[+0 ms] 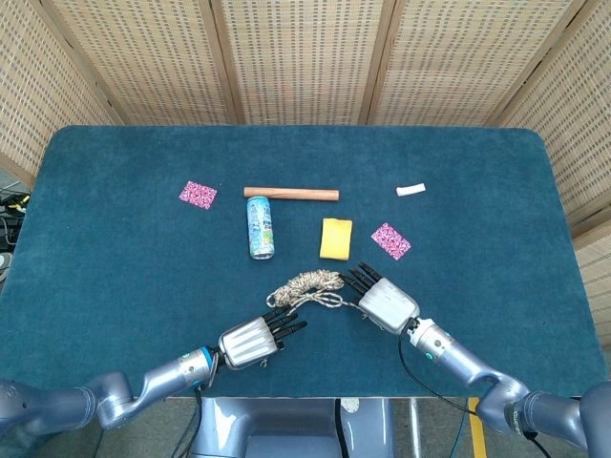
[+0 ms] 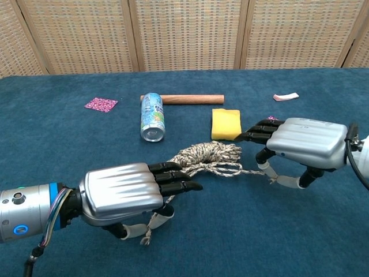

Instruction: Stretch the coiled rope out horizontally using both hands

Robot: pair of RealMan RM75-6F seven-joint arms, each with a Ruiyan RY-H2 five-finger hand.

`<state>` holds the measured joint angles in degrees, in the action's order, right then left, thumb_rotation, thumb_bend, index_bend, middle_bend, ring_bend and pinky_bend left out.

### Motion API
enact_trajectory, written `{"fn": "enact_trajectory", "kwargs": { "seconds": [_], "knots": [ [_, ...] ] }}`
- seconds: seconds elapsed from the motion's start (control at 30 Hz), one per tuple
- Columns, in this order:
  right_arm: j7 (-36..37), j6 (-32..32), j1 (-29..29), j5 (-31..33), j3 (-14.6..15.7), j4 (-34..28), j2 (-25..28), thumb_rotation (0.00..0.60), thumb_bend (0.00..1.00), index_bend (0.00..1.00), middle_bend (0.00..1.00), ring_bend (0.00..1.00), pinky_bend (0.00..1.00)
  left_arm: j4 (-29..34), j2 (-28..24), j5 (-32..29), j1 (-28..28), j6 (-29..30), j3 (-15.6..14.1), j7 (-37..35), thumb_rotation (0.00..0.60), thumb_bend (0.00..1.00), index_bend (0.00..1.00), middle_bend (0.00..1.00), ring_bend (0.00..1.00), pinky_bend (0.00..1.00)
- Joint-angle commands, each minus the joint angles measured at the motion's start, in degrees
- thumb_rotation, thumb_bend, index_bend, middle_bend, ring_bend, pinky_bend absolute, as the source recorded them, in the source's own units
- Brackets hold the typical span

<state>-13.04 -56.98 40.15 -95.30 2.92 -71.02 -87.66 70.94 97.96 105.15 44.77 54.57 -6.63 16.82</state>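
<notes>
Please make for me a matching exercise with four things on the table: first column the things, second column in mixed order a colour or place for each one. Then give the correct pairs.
Things:
1. rope
2. can
3. sponge
4. wooden stick

Descriptions:
A. yellow block just behind the coil
B. lying on its side, its open end toward the chest camera
C. long brown rod behind the can
D. coiled between the left hand and the right hand

Pairs: 1-D, 2-B, 3-A, 4-C

Rope point(image 1: 307, 286) between left hand point(image 1: 250, 341) and right hand point(image 1: 386, 304); can point(image 1: 260, 228) and sponge point(image 1: 335, 239) behind it, rod point(image 1: 291, 194) farther back, apparently touching the can
</notes>
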Motion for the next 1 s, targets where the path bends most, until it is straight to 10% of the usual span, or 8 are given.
{"fn": "enact_trajectory", "kwargs": {
  "seconds": [0.03, 1.0],
  "knots": [
    [0.0, 0.0, -0.1, 0.0, 0.1, 0.1, -0.1, 0.600, 0.44, 0.64, 0.03, 0.00, 0.00, -0.2, 0.2, -0.1, 0.0, 0.0, -0.1, 0.2, 0.600, 0.42, 0.57, 0.00, 0.00, 0.00],
    [-0.2, -2.8, -1.5, 2.5, -2.5, -0.4, 2.7, 0.600, 0.44, 0.64, 0.03, 0.00, 0.00, -5.5, -9.5, -2.7, -5.6, 11.2, -1.8, -7.7, 0.600, 0.44, 0.70, 0.00, 0.00, 0.00]
  ]
}}
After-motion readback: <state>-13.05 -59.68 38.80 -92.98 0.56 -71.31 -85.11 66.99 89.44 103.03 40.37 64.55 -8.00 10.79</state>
